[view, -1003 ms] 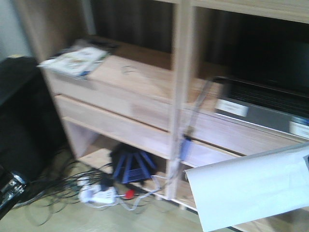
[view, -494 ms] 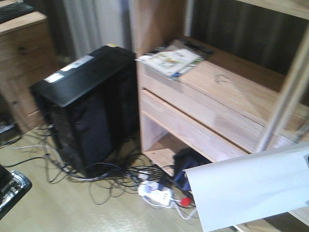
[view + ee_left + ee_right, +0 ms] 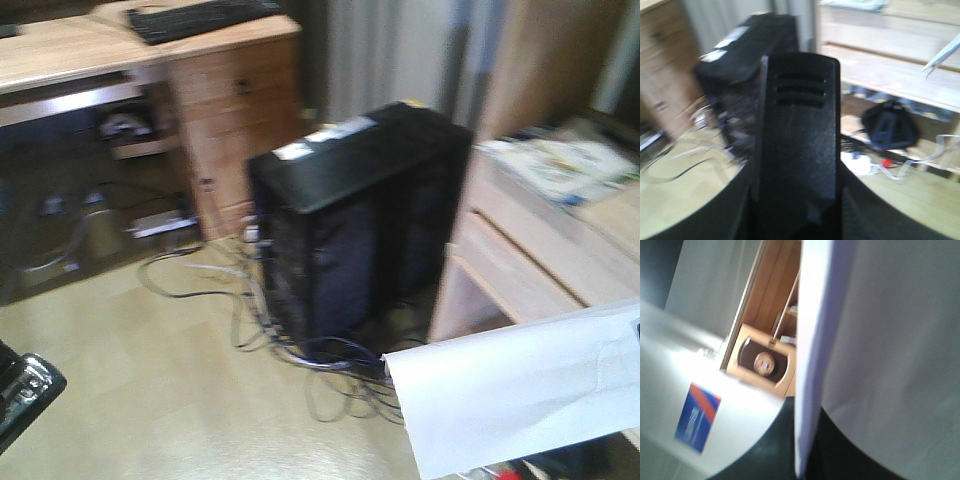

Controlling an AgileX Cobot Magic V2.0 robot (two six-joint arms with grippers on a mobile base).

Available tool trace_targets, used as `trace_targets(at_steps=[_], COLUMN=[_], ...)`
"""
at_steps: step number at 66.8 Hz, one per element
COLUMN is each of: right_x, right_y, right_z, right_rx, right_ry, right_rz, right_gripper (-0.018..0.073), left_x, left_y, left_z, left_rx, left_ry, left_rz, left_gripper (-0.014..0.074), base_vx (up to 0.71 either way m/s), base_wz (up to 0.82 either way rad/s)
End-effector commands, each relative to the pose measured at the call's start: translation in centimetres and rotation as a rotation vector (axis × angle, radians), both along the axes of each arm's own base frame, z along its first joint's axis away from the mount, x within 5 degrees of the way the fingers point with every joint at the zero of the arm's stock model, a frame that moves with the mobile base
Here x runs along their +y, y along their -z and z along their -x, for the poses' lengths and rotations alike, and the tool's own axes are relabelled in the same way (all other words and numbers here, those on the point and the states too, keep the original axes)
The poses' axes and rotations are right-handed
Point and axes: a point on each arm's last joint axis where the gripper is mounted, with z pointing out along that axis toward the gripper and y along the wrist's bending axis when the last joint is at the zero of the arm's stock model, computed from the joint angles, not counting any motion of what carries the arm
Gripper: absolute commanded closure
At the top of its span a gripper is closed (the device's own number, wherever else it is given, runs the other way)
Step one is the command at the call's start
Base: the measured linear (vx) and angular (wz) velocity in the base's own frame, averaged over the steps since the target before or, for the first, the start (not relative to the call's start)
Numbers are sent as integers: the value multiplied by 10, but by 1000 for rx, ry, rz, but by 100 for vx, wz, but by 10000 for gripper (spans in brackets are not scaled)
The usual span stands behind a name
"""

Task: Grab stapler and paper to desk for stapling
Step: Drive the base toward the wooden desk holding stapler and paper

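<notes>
The black stapler [image 3: 799, 130] fills the middle of the left wrist view, and my left gripper [image 3: 797, 205] is shut on it. Its metal end shows at the lower left edge of the front view as the stapler [image 3: 25, 388]. The white paper [image 3: 510, 390] hangs at the lower right of the front view. In the right wrist view the paper [image 3: 880, 340] stands edge-on, with my right gripper [image 3: 805, 450] shut on its lower edge. The light-wood desk [image 3: 60, 45] is at the far upper left, well away from both grippers.
A black keyboard [image 3: 200, 18] lies on the desk, above its drawer block [image 3: 235, 110]. A black computer tower [image 3: 350, 210] stands on the floor in the middle, with loose cables [image 3: 240, 300] around it. The shelf unit [image 3: 520, 260] with magazines [image 3: 560, 165] is at the right.
The whole view has swung to the left: the shelf unit slid to the right edge, and the computer tower and the desk came into view. Stapler and paper keep their places in the frame.
</notes>
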Motion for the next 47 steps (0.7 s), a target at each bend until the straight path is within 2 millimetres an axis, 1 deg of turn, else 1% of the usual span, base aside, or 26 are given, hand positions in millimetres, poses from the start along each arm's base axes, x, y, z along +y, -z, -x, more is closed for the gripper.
trace_targets(at_steps=[1, 16, 27, 37, 47], right_x=[1, 1, 1, 1, 1], right_y=[-4, -4, -4, -4, -4], right_z=[2, 2, 2, 2, 2], right_rx=[-56, -56, -56, -56, -56], right_ry=[-18, -18, -18, -18, -18], right_rz=[-16, -16, -16, -16, -16], right_gripper=[564, 564, 564, 564, 564], left_x=[-2, -2, -2, -2, -2], left_y=[-19, -19, -19, -19, -19], left_z=[-3, -3, -3, -3, -3], left_rx=[-112, -112, -112, -112, -112], left_ry=[0, 0, 0, 0, 0], left_rz=[81, 81, 81, 81, 81], left_gripper=[603, 603, 603, 603, 603], base_vx=[8, 6, 6, 8, 9], base_wz=[79, 77, 63, 42, 21])
